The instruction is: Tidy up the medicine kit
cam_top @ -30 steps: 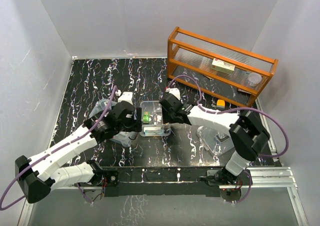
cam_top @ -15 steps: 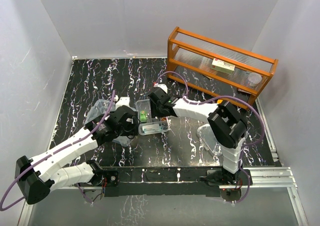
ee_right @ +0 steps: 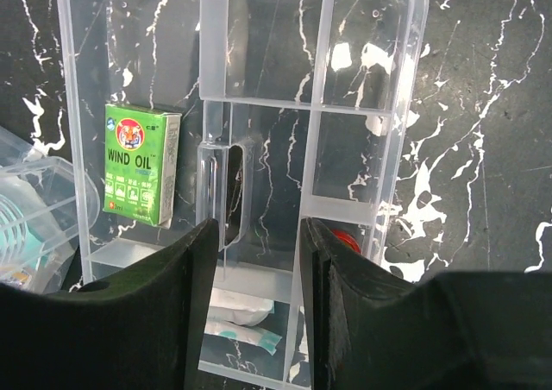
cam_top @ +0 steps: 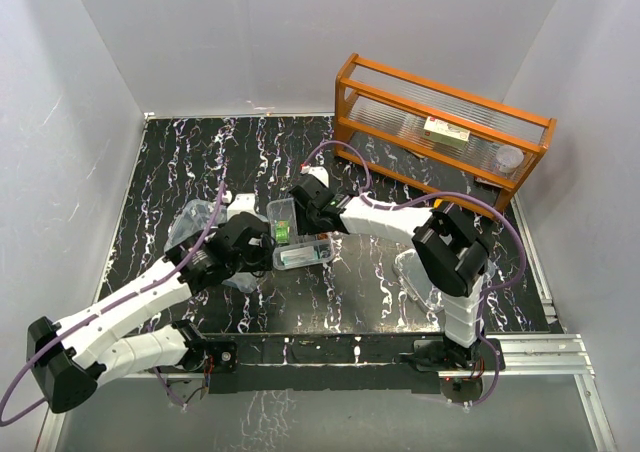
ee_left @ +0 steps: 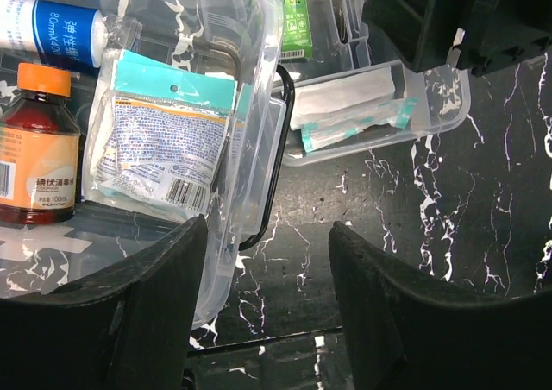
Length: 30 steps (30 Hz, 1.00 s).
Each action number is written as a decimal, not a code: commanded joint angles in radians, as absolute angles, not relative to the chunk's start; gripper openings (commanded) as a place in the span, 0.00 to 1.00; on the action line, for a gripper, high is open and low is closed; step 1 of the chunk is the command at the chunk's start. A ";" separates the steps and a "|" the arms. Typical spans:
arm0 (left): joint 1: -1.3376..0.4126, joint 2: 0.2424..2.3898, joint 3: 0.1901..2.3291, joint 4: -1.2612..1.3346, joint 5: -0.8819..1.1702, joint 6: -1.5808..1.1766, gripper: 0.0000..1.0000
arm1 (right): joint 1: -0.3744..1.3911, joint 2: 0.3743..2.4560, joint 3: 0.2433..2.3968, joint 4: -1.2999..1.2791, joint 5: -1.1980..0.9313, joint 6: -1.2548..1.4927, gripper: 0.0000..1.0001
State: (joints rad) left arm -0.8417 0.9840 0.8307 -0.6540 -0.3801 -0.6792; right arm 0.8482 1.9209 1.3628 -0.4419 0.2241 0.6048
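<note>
Where divided tray (ee_right: 259, 103) holds green box (ee_right: 142, 161): "WIND OIL".

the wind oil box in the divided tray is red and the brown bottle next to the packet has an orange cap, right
Not quite. The wind oil box is green, not red; the right wrist view shows it clearly. The rest holds: it lies in the divided tray, and the brown bottle next to the packet has an orange cap.
</note>
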 commanded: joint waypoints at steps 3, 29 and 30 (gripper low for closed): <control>-0.844 0.912 0.822 -0.693 -0.470 -0.720 0.55 | 0.873 1.921 1.428 -0.423 0.227 0.603 0.40; -0.843 0.765 0.821 -0.769 -0.596 -0.797 0.55 | 0.940 2.013 1.481 -0.438 0.379 0.650 0.40; -0.843 0.756 0.820 -0.768 -0.596 -0.800 0.55 | 0.938 2.021 1.486 -0.438 0.377 0.648 0.40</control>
State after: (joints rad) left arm -0.8417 0.8013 0.8280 -0.7387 -0.5400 -0.7712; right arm 0.9360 1.9915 1.4445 -0.4648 0.3866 0.6529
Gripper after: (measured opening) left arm 0.552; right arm 0.397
